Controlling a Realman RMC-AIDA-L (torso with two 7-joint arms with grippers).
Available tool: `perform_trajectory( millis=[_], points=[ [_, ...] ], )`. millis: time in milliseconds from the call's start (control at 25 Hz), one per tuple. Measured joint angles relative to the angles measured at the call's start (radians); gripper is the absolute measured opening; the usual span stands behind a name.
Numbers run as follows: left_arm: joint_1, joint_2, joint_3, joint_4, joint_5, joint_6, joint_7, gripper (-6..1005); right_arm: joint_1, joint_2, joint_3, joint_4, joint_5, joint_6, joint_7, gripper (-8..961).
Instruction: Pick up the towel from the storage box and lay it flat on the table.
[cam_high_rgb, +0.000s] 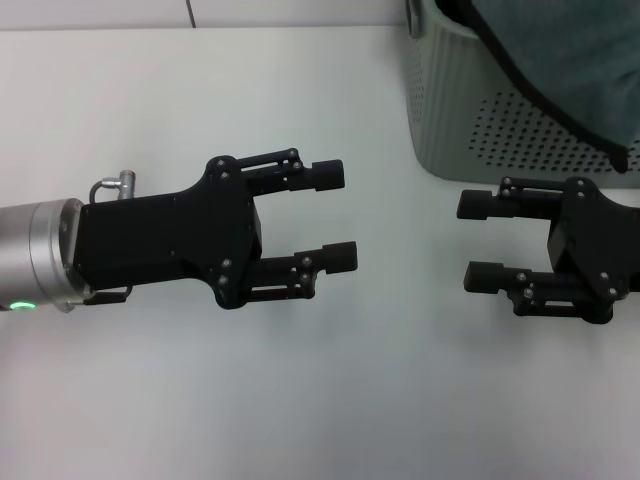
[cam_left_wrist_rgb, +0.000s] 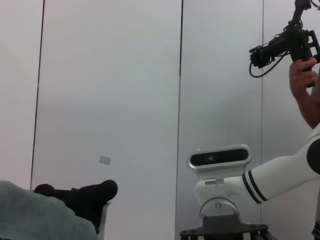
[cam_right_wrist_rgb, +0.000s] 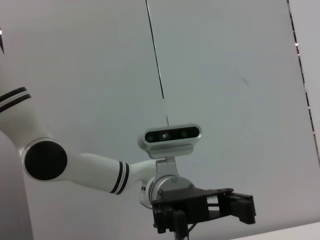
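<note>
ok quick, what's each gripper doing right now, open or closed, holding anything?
Left gripper: open, empty, above the table.
Right gripper: open, empty, near the storage box; the towel lies in the box.

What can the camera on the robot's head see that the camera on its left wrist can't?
Only the head view shows the white table, the storage box's dotted side, and the left gripper, open and empty above the table. Only the left wrist view shows the robot's right wrist camera, a wall and a person's hand holding a device. Both show the towel in the box.
</note>
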Motion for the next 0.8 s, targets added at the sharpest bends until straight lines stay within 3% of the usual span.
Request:
perform_trajectory(
  millis=[800],
  points=[
    [0.0, 0.0, 0.0, 0.0, 0.0, 0.0, 0.0, 716, 0.0, 0.0, 0.0, 0.0, 0.0, 0.0, 0.0, 654]
  ],
)
